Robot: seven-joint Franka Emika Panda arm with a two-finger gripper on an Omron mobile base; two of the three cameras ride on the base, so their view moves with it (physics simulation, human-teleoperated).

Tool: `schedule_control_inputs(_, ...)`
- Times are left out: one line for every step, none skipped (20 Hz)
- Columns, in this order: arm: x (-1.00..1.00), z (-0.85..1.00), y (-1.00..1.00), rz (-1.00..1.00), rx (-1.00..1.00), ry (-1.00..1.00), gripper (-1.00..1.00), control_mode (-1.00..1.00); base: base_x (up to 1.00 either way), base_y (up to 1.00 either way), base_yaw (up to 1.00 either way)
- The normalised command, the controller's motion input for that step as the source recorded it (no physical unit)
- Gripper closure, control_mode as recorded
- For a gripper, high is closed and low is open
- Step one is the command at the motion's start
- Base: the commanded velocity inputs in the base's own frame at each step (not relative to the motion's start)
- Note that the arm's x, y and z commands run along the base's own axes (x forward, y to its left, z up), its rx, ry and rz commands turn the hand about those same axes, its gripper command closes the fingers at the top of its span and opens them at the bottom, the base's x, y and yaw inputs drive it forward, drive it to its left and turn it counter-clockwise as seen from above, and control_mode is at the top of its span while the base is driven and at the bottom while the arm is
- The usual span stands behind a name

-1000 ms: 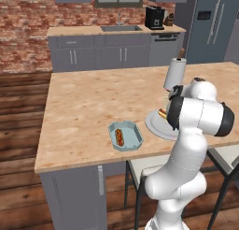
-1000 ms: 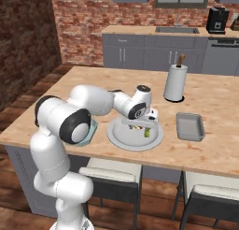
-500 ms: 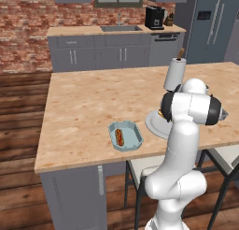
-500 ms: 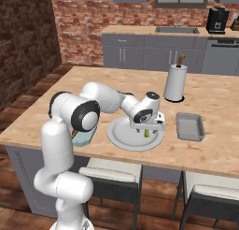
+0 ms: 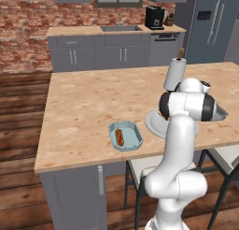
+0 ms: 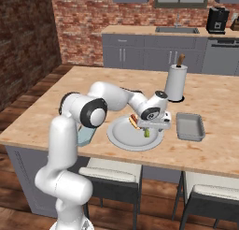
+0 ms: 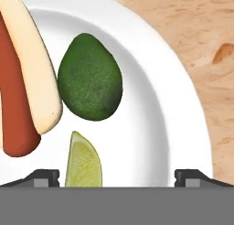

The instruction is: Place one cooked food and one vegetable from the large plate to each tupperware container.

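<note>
The tool [image 6: 150, 127] is hanging low over the large plate [image 6: 122, 139] at the centre of the right base view, its jaws standing wide apart and holding nothing; in the hand view the two dark tips are peeking up at the bottom left and bottom right with the lime wedge between them. On the plate, a whole avocado [image 7: 90, 77] is lying at upper centre of the hand view, a hot dog in its bun [image 7: 25, 87] is running down the left edge and just touching the avocado's side, and a lime wedge [image 7: 83, 162] is sitting at lower centre, apart from both. The avocado is looking firm, rounded and slightly pebbled, so it is probably fairly light but prone to rolling or squirting out; gripping it across its wider belly, with the fingers straddling the short axis, seems safest. The lime wedge is looking small, wet and slippery, best pinched across its flat cut faces. The bun is likely soft and crushable, wanting a gentle hold across the middle. The light blue octagonal tray [image 5: 125, 135] is sitting left of centre in the left base view, already carrying a hot dog, while the grey rectangular tray [image 6: 190, 126] is lying right of the plate on the counter [image 6: 219, 103], near the paper towel roll [image 6: 177, 82].
</note>
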Motion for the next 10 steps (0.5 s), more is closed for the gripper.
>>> schedule_control_inputs(0.00, -0.09, 0.01, 0.00, 0.00, 0.01, -1.00, -1.00, 0.00, 0.00, 0.00)
schedule_control_inputs(-0.05, -0.06, 0.06, 0.00, 0.00, 0.00, -1.00, -1.00, 0.00, 0.00, 0.00)
schedule_control_inputs(-0.14, -0.05, 0.02, 0.00, 0.00, 0.00, -1.00, -1.00, 0.00, 0.00, 0.00)
schedule_control_inputs(-0.18, 0.00, 0.00, 0.00, 0.00, 0.01, -1.00, -1.00, 0.00, 0.00, 0.00)
schedule_control_inputs(-0.19, 0.00, 0.00, 0.00, 0.00, 0.00, -1.00, -1.00, 0.00, 0.00, 0.00)
schedule_control_inputs(-0.28, 0.00, 0.09, 0.00, 0.00, 0.00, -1.00, -1.00, 0.00, 0.00, 0.00)
schedule_control_inputs(-0.26, -0.01, 0.15, 0.00, 0.00, 0.00, -1.00, -1.00, 0.00, 0.00, 0.00)
schedule_control_inputs(-0.39, -0.04, 0.34, 0.00, 0.00, 0.00, -1.00, -1.00, 0.00, 0.00, 0.00)
schedule_control_inputs(-0.42, -0.09, 0.49, 0.00, 0.00, 0.00, -1.00, -1.00, 0.00, 0.00, 0.00)
schedule_control_inputs(-0.44, -0.07, 0.53, 0.00, 0.00, 0.00, -1.00, -1.00, 0.00, 0.00, 0.00)
